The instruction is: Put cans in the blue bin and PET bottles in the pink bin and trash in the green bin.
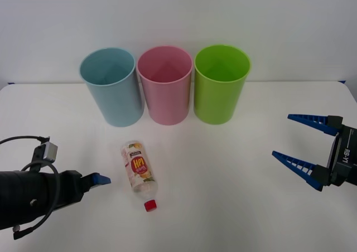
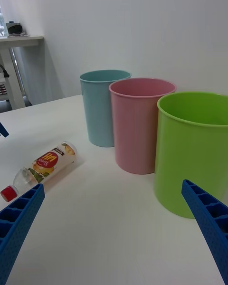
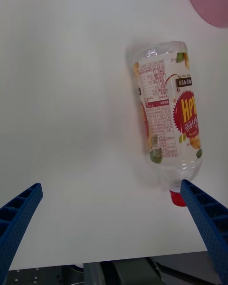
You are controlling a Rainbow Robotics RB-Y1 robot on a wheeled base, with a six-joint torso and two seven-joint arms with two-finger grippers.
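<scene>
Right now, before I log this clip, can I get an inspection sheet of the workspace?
Surface: white table, no spills seen.
Job's things: blue bin, pink bin and green bin upright in a row at the back; PET bottle lying on its side in front of them, red cap toward the robot.
Clutter: nothing seen.
Grippers: left gripper open, raised over the table, left of the bottle, not touching; right gripper open, off to the right, holding nothing.
Cables: black cable looped on the left wrist.
Surroundings: white wall; a desk in the room.
</scene>
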